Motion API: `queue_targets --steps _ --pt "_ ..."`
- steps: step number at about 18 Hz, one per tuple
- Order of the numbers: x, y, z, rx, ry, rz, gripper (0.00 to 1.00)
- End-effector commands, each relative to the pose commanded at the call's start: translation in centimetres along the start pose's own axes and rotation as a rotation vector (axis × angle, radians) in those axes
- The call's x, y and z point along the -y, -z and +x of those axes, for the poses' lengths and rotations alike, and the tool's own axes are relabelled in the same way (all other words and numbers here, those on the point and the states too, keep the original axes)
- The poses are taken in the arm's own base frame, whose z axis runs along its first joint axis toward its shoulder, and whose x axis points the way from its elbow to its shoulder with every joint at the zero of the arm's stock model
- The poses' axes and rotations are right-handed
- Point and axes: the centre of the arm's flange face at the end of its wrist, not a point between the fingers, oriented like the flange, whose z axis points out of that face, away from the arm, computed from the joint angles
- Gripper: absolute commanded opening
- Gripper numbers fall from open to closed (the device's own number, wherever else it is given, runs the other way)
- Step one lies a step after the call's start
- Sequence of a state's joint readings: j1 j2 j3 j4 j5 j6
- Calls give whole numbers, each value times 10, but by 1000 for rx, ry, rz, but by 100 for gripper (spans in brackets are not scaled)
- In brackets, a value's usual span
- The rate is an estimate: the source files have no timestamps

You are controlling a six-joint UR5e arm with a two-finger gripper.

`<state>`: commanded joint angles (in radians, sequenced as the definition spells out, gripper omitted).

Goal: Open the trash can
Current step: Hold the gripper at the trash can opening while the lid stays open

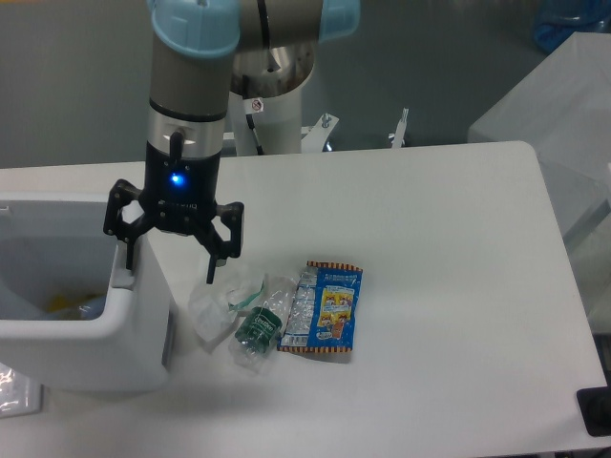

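The trash can (86, 351) is a large white boxy bin at the table's left edge. Its top stands open and I see into it, with something yellow (59, 303) inside. A grey strip (123, 279) sits on its right rim. My gripper (170, 260) is open and points down over the bin's right rim. Its left finger (127, 250) is just above the grey strip and its right finger (211, 265) hangs outside the bin. The fingers hold nothing. I cannot make out the lid.
Litter lies right of the bin: a crumpled clear wrapper (212, 307), a crushed bottle with a green label (258, 326) and a blue snack packet (325, 307). The arm's white base (272, 105) stands behind the table. A black object (596, 412) is at the bottom right.
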<state>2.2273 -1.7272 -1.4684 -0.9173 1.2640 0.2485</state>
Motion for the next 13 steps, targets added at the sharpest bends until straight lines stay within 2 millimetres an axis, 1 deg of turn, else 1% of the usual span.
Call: queue_targets --steps 1,2,3,4,5,6,8,9,11,13 --pt "11 9 -7 13 0 25 100" --pt "21 21 -22 37 10 51 100" --pt "26 31 -39 67 26 68 100" --pt "29 39 -51 99 22 79 100" --pt "28 44 -64 148 9 70 100" --pt "25 46 -74 204 -35 44 100" --pt "17 45 -87 310 -192 -40 100" --pt "13 45 -93 332 -260 -84 100" --pt "7 46 -108 329 -294 -137 100" --pt "2 50 -125 336 -272 -146 100"
